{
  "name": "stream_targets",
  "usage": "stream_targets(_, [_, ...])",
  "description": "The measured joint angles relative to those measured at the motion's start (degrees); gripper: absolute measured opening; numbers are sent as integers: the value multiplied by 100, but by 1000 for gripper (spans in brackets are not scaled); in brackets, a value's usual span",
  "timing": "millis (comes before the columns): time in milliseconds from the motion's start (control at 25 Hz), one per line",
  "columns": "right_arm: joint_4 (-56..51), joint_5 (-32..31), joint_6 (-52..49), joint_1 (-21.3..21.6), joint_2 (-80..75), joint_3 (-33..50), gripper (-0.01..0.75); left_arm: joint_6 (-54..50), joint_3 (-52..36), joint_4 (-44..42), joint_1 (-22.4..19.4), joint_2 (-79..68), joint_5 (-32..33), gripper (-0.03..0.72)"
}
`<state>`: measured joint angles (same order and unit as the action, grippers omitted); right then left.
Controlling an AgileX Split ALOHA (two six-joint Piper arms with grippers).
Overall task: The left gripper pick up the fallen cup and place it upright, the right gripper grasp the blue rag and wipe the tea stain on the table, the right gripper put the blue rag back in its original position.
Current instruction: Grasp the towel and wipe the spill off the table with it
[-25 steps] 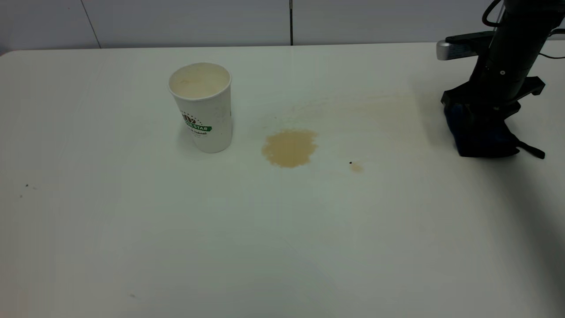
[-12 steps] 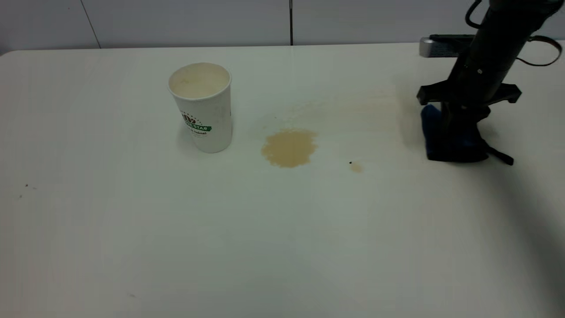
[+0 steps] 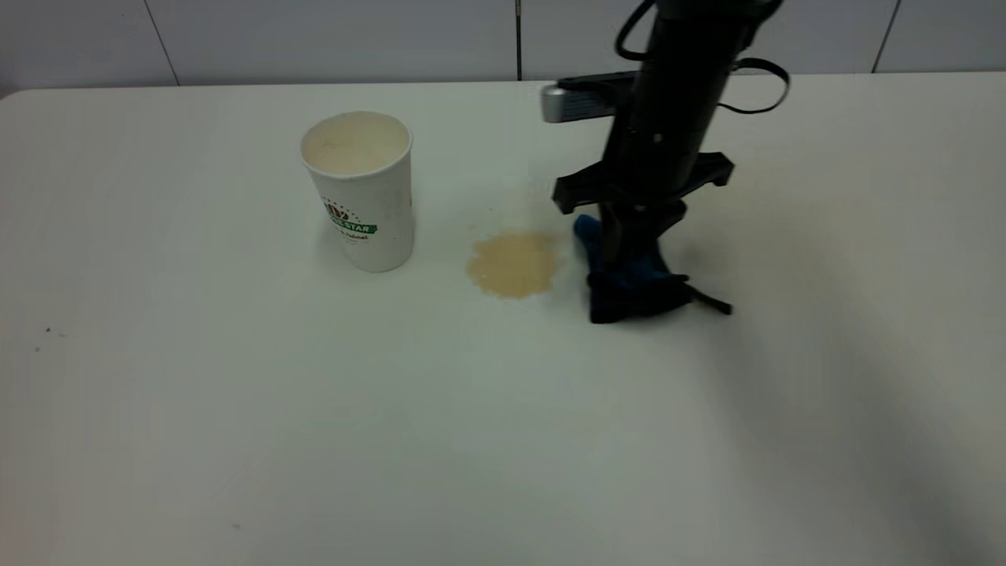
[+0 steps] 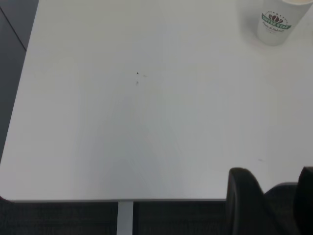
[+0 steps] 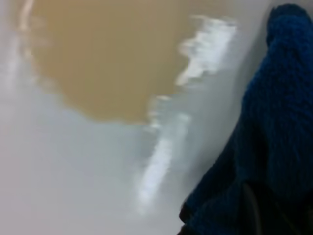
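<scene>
- While the right hand [image 3: 629,263] stays clamped on the blue rag [image 3: 629,283], the tea stain [image 3: 512,264] lies just beside it, toward the upright cup [image 3: 361,192].
- Left hand [image 4: 271,200]: parked at the tabletop [image 3: 236,409] edge, apparently apart.

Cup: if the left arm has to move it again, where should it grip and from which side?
The cup stands upright, mouth open upward, apart from the tea stain. Probably best to grip the side wall around mid-height, coming in level from its left, the side away from the stain and from the right gripper holding the blue rag.
</scene>
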<state>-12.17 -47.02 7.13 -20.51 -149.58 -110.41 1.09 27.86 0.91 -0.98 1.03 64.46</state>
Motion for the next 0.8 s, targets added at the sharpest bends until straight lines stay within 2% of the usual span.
stream_targets(320, [2, 118, -204, -697, -398, -480, 80, 0, 0, 0, 0, 0, 0, 278])
stream_targets(440, [4, 432, -227, -895, -452, -573, 80, 0, 0, 0, 0, 0, 0, 278])
stream_targets(640, [-30, 1177, -305, -992, -526, -605, 80, 0, 0, 0, 0, 0, 0, 278])
stream_targets(800, [-69, 1377, -338, -971, -629, -679, 80, 0, 0, 0, 0, 0, 0, 278])
